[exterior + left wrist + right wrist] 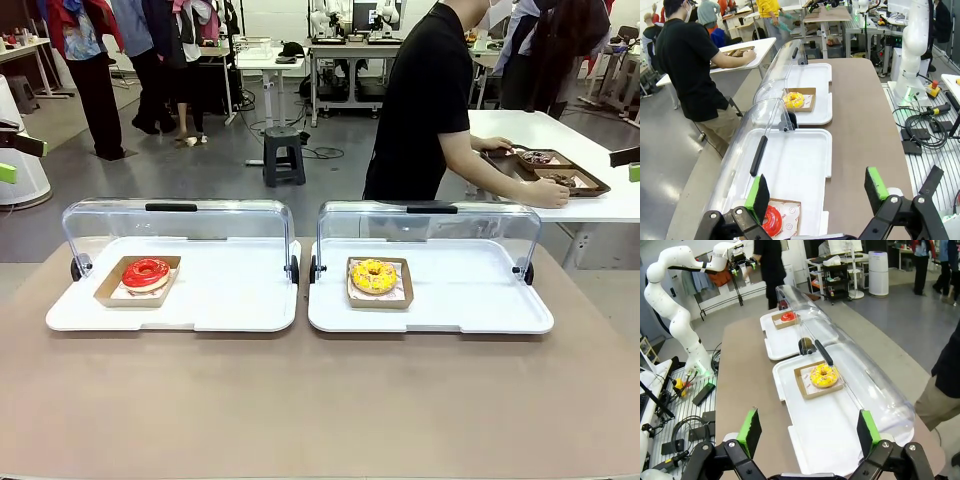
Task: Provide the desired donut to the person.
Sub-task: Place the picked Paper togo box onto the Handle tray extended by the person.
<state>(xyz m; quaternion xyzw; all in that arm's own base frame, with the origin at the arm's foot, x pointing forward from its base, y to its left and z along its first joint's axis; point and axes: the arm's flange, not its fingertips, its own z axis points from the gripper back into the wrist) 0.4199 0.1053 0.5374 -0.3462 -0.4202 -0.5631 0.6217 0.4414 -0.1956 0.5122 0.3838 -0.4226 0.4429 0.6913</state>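
Observation:
A red-iced donut [146, 272] lies on a cardboard square in the left white tray [230, 300]. A yellow-iced donut [374, 276] lies on cardboard in the right tray [470, 300]. Both clear lids are swung open toward the far side. The person [420, 100] in a black T-shirt stands beyond the right tray, turned away, hands on a side table. My left gripper [817, 187] is open, high above the left tray, with the red donut [774, 221] below one finger. My right gripper [807, 429] is open, above the right tray's near end, the yellow donut [823, 375] ahead of it.
The side table [600, 205] at the far right holds brown trays of donuts [560, 172]. A black stool [284, 150] and other people stand farther back. The brown tabletop [320, 400] in front of the trays is bare. Cables and boxes [920, 132] lie beside the right arm's base.

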